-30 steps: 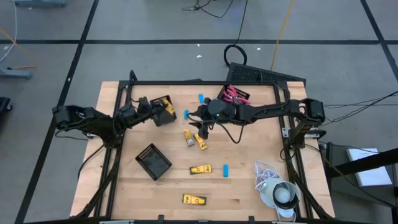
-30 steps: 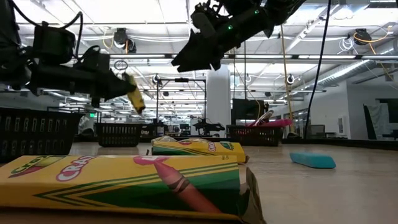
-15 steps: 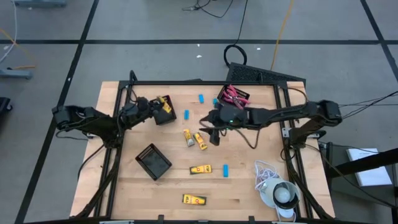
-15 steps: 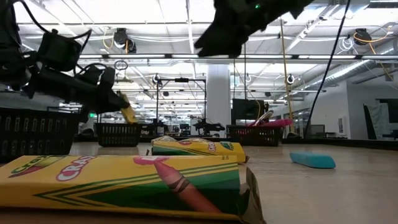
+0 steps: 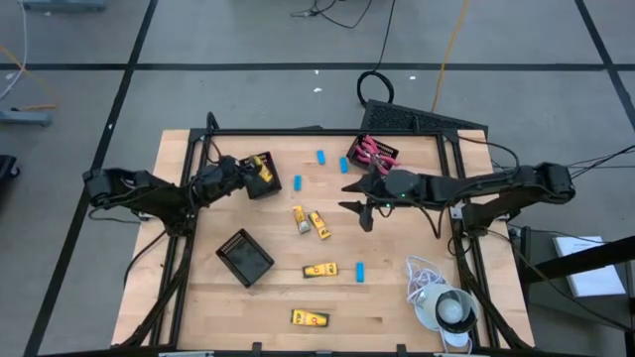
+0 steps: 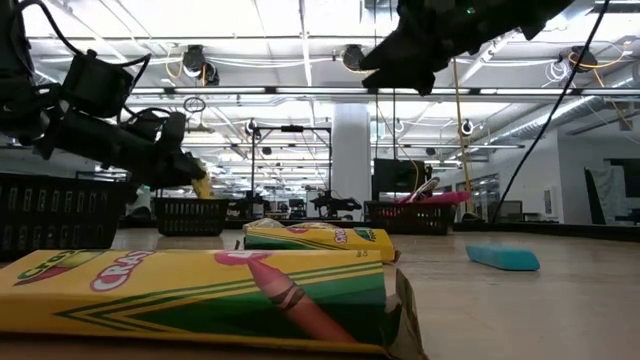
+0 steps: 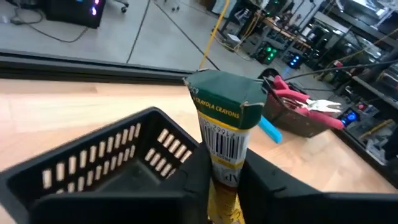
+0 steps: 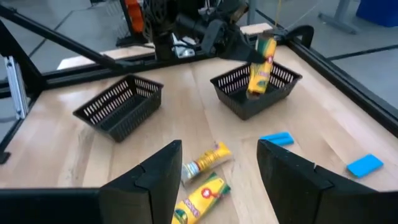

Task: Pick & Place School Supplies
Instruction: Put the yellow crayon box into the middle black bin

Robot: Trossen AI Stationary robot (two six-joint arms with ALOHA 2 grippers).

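– Where is the left gripper [image 5: 245, 175] found, and what is in it?
– With the table read from above as a clock face, it is found at about 11 o'clock. A Crayola crayon box [image 7: 224, 118] is clamped between its fingers [image 7: 273, 186], standing roughly upright with its green end flap up. The box is held over a black slotted basket [image 7: 93, 162]; whether its lower end touches the basket floor cannot be told.

– And the right gripper [image 5: 365, 212]?
– It is hung above the boards just off centre, towards 1 o'clock, with its jaws part open and nothing between them. Two loose crayon boxes [image 8: 205, 160] are seen on the wood beneath and just beyond it, lying side by side.

– How are the other supplies laid out?
– Pink-handled pliers [image 5: 371, 151] are lodged in a second basket [image 5: 385, 159] at 1 o'clock. Small blue erasers [image 5: 320, 157] are scattered at 12 o'clock, and another blue eraser [image 5: 360, 271] is placed at 5 o'clock beside a flat crayon box [image 5: 319, 270]. One more crayon box [image 5: 310, 318] is left at 6 o'clock near the table edge. An empty third basket [image 5: 244, 256] is set at 8 o'clock
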